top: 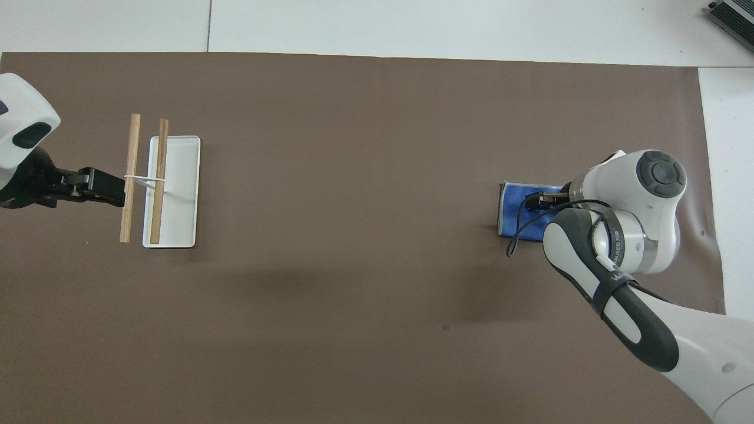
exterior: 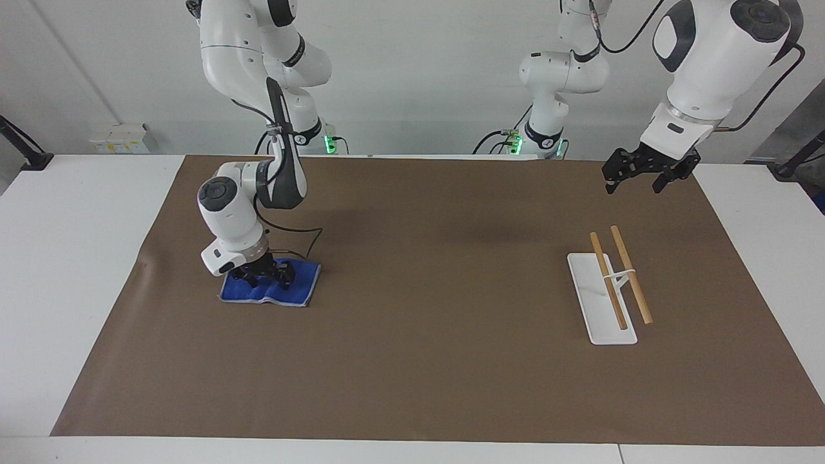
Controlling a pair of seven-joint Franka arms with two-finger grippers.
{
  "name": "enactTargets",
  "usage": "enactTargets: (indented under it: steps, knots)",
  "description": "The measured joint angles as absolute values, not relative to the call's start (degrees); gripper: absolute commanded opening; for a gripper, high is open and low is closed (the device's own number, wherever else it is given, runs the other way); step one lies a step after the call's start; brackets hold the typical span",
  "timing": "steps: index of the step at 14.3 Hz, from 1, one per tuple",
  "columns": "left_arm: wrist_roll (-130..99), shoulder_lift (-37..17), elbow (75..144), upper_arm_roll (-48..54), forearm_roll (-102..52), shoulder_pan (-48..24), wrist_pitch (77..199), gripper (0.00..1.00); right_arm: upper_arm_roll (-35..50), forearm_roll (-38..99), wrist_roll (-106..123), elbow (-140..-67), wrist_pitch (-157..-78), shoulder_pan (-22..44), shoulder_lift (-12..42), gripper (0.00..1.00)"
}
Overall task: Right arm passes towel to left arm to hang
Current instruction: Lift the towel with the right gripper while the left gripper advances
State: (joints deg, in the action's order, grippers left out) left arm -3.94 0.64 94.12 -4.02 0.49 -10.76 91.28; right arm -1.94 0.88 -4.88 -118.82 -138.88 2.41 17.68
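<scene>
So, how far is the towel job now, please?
Nothing is finished yet. In hand: the right gripper is down on the blue towel, which lies almost flat on the brown mat, not lifted. Left to do: lift it, pass it to the left gripper, waiting open in the air, then hang it on the rack.
</scene>
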Motion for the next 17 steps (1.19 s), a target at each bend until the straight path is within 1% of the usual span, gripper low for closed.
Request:
enactTargets:
  steps: [6,11,14,15,17]
  knots:
    - [-3.9,0.6,94.1,-4.0,0.5,-10.8,91.3,1.0,-1.9,0.9,-4.9,-118.7,-139.3,2.4,15.8,0.0]
    - [-3.9,0.6,94.1,-4.0,0.5,-10.8,91.3,1.0,-1.1,0.9,-4.9,-118.6,-139.3,2.6,11.7,0.0]
    - [-3.9,0.6,94.1,-4.0,0.5,-10.8,91.3,1.0,1.4,1.0,-5.5,-117.7,-136.3,2.7,8.7,0.0]
    - [-3.9,0.6,94.1,-4.0,0.5,-10.8,91.3,1.0,2.3,1.7,-5.9,-116.9,-135.1,2.7,7.9,0.0]
    - [-3.9,0.6,94.1,-4.0,0.5,-10.8,91.3,1.0,4.0,8.4,-6.7,-115.2,-134.2,2.8,6.7,0.0]
